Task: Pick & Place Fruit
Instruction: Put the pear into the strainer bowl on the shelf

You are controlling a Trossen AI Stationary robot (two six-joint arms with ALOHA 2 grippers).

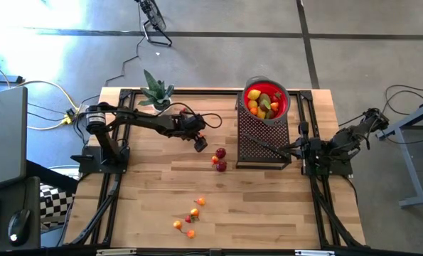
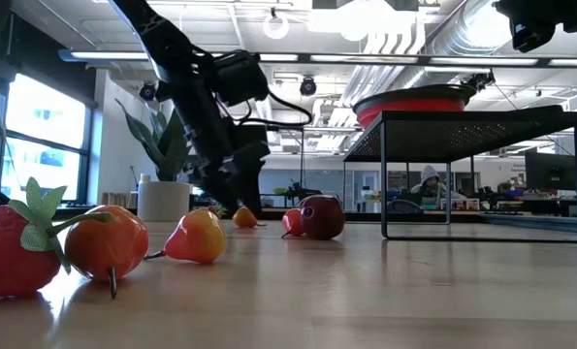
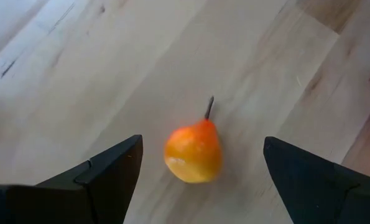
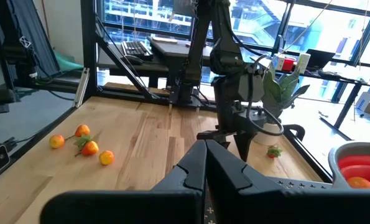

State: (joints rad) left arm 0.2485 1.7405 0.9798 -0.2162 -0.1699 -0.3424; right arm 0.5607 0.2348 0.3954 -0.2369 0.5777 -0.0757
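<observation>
Left claw [image 3: 200, 168] hangs wide open right over a small orange pear [image 3: 193, 151].

It lies on the wooden tabletop [image 1: 268, 206], between the two dark fingers [image 3: 104, 174], touching neither one. Two dark red fruits [image 1: 220, 159] sit close by. More orange fruits [image 1: 188, 219] lie nearer the front edge. Others fill the red bowl [image 1: 286, 107] on the black rack [image 1: 261, 146]. Right claw [image 4: 205, 163] is shut tight and holds nothing, beside the rack.

No legible text, labels, brands, numbers or signs anywhere.
</observation>
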